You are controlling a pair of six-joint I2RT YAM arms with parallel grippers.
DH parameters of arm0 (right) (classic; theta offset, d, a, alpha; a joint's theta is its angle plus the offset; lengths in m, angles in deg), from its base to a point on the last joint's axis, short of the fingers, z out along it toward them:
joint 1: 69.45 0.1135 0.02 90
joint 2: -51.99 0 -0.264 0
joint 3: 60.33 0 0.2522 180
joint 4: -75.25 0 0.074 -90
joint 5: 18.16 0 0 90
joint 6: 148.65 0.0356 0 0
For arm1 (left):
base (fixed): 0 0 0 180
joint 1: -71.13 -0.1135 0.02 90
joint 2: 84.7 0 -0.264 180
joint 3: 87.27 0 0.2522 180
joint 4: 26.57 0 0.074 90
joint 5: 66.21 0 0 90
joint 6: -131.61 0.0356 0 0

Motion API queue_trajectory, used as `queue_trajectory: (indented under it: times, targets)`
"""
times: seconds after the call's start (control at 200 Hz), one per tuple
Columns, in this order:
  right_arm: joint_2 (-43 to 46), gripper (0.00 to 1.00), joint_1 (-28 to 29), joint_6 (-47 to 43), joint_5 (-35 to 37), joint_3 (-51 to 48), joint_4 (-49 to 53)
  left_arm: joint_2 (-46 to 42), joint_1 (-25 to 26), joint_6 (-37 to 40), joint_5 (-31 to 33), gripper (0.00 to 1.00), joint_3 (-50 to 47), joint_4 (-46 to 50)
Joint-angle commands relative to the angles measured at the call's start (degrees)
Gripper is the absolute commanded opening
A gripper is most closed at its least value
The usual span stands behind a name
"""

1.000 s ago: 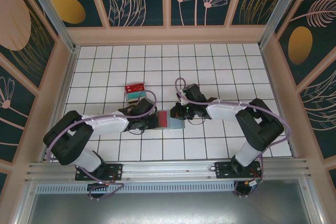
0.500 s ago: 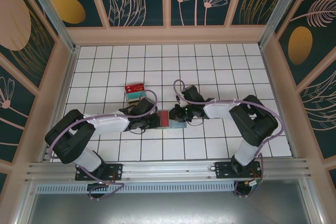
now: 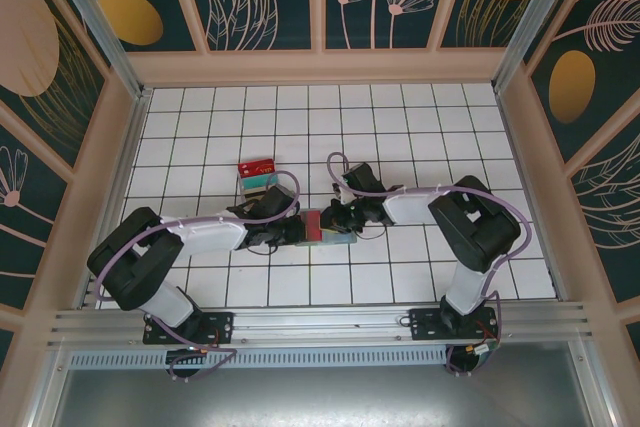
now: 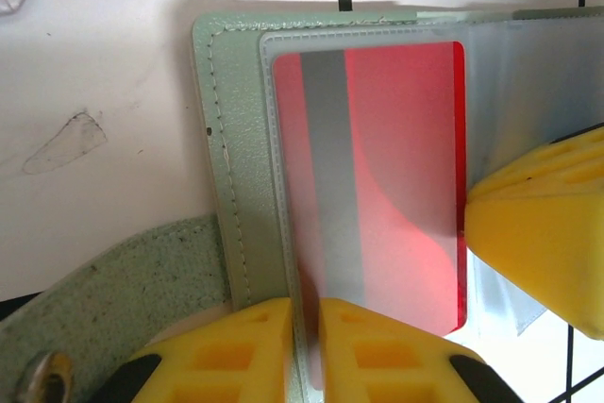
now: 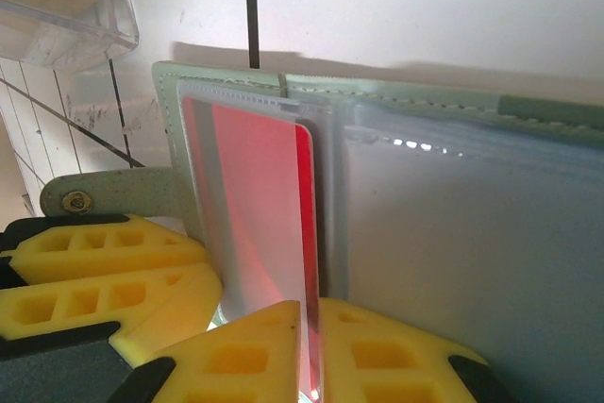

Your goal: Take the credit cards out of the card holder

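Right now the right gripper point(image 5: 310, 351) has its two yellow fingers point(image 5: 377, 361) pressed almost together, with only a thin red edge between them. I think it is pinching the red card point(image 5: 255, 224) by its bare long edge, though the clear pocket point(image 5: 453, 233) lies so close that I cannot be fully sure. From these fingers the card runs straight up toward 12 o'clock in the right wrist view, so its long side points away from the gripper.

The left gripper point(image 4: 307, 346) is pressed tight too, on the pocket edge of the card holder point(image 4: 236, 148). In the left wrist view the card's bare red edge faces 3 o'clock, and a finger of the right gripper sits just beside it.

From above, the card holder lies open on the white tiled table point(image 3: 400, 127) between the two grippers, left one at 9 o'clock, right one at 3 o'clock. A clear tray point(image 3: 258, 175) sits near, at 11 o'clock.

The card is mostly inside its pocket. The next pull likely goes sideways toward 3 o'clock in the top view, while the left gripper holds the holder down.
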Motion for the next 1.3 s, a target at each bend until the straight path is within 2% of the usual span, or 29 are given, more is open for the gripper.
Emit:
queue_trajectory:
  times: [0.0,0.305,0.465,0.686,0.861,1.011,1.146,1.296]
  targets:
    - [-1.8,0.15,0.2,0.2,-0.4,1.8,1.3,2.7,0.5,0.2,-2.8,0.17,0.6,-0.3]
    - [-1.7,0.17,0.2,-0.2,1.9,2.8,5.1,3.3,0.5,0.2,-3.0,0.18,0.9,-0.1]
    - [0.0,0.18,0.1,-0.9,4.7,3.5,8.6,4.3,0.5,0.1,-1.2,0.08,1.5,2.4]
    - [0.7,0.18,-0.8,-0.7,6.9,3.7,11.7,4.4,0.4,-0.4,-0.5,0.06,0.4,3.3]
    - [-0.5,0.18,-0.9,-0.6,4.7,3.5,9.9,4.6,0.4,-0.2,-1.5,0.06,0.4,2.6]
    - [-1.6,0.17,-0.9,0.0,1.7,3.3,7.4,4.7,0.5,0.5,-2.7,0.11,1.3,1.9]
    - [-1.9,0.14,-0.8,0.1,-0.5,2.8,5.2,4.8,0.5,0.9,-3.3,0.12,1.8,1.7]
    - [0.0,0.16,-1.0,-0.1,0.2,2.2,5.1,3.4,0.5,0.7,-3.6,0.21,2.1,1.7]
